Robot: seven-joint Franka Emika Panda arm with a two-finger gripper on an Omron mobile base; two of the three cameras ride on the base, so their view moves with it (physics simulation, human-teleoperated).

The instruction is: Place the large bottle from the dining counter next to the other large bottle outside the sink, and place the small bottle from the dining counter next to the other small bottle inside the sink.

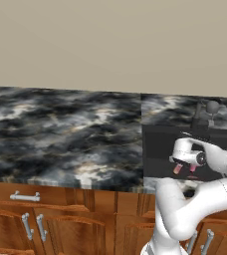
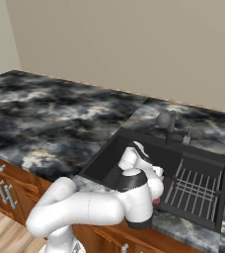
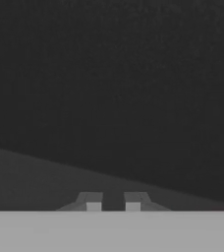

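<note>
Over the black sink, at its front side, the white arm bends down and the gripper hangs inside the basin; from the left base view two small pink things show just below the hand, side by side, and they look like the two small bottles, but I cannot tell which one is which, or whether the fingers touch either of them; from the right base view the arm's own elbow and wrist cover this place, and only a little pink spot shows at the edge of the wrist; the right base view gives instead the metal grid rack on the right part of the basin and the grey curved faucet behind it, which the left base view shows only partly; the hand view looks at a dark wall of the basin, and the two finger tips stand a little apart with nothing visible between them, so the claw is partly open and empty as far as can be seen; marbled black-and-white counter lies to the left of the sink, with reddish wood cabinets and metal handles below; a plain beige wall stands behind.
</note>
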